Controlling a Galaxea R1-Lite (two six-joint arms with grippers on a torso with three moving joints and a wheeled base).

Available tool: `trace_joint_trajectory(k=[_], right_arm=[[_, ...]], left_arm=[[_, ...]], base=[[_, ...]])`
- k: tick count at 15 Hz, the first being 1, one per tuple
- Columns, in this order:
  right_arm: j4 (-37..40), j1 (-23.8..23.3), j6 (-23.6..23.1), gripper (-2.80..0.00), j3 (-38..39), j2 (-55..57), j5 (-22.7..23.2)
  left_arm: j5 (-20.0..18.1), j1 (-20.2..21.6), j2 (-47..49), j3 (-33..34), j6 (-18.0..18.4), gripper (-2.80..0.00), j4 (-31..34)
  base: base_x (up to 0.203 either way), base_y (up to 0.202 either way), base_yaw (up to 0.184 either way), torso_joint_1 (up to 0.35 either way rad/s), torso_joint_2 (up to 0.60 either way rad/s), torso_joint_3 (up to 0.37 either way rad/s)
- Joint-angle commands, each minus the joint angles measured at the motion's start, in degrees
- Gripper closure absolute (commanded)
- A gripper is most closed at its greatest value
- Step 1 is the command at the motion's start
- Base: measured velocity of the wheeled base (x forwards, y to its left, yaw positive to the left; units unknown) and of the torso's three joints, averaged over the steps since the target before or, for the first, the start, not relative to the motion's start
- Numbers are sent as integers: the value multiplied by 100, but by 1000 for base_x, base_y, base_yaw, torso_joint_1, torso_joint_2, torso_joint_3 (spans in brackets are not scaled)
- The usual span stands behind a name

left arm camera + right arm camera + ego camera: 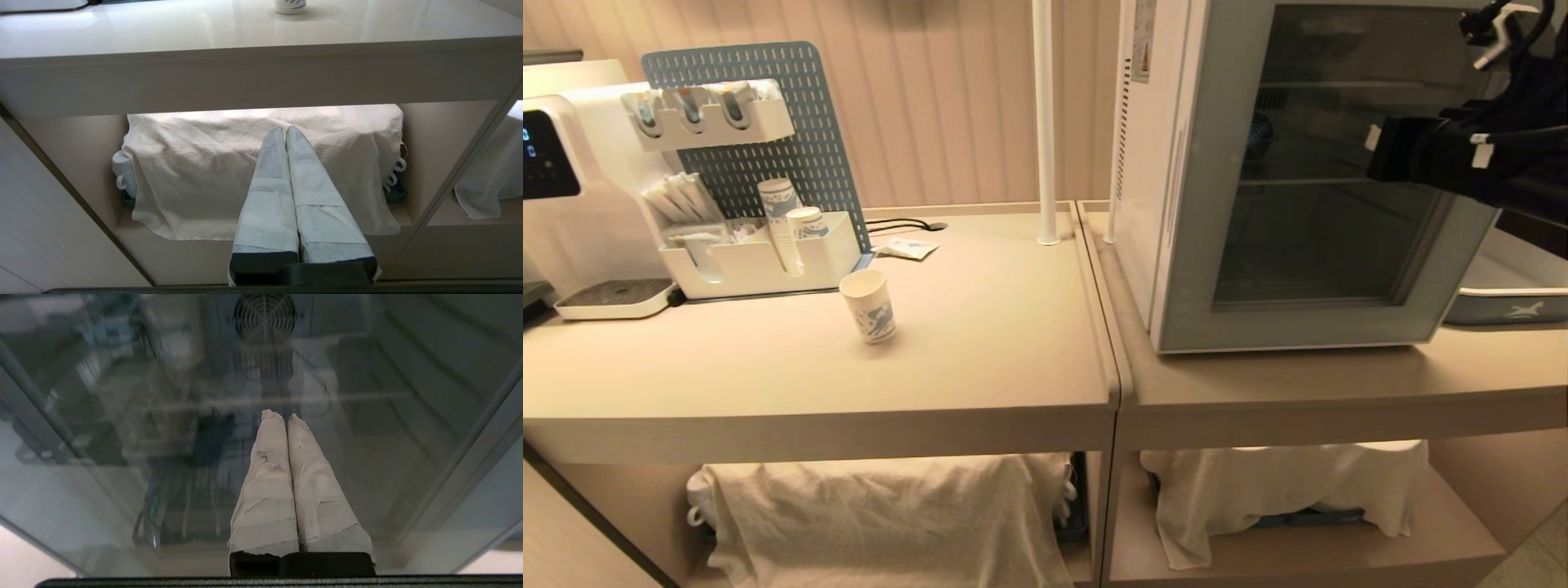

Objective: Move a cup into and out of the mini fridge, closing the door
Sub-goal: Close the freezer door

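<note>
The cup point(868, 305), white paper with a blue pattern, stands upright on the left counter; its base also shows in the left wrist view as the cup point(290, 6). The mini fridge point(1152, 163) stands on the right counter. Its door point(1205, 245) is closed, with wire shelves and a round fan point(264, 316) showing through the glass. My right arm point(1437, 155) is raised in front of the door's right part. The right gripper point(282, 415) is shut and empty, pointing at the glass. My left gripper point(284, 130) is shut and empty, low before the counter's front edge.
A drink machine point(556, 163) and a pegboard organiser point(776, 220) with cup stacks stand at the back left. A white pole point(1044, 122) rises between the counters. A sachet point(907, 247) lies behind the cup. Cloth-covered items point(890, 514) fill the lower shelves. A tray point(1511, 302) sits right of the fridge.
</note>
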Motion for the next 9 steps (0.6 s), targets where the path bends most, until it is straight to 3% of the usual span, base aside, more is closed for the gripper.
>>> trace_joint_trajectory(k=[1, 3, 5, 9], right_arm=[[-53, 99, -35, 0, -259, 526, -8], [65, 82, -287, 0, 62, 141, 65], [284, -50, -840, 0, 448, -208, 99], [485, -170, -977, 0, 1135, -945, 61]], left_arm=[[-2, 2, 0, 0, 0, 0, 1], [-2, 2, 0, 0, 0, 0, 1], [-2, 2, 0, 0, 0, 0, 1], [-2, 2, 0, 0, 0, 0, 1]], base=[[0, 0, 0, 0, 0, 0], [0, 0, 0, 0, 0, 0], [0, 0, 0, 0, 0, 0], [0, 0, 0, 0, 0, 0]])
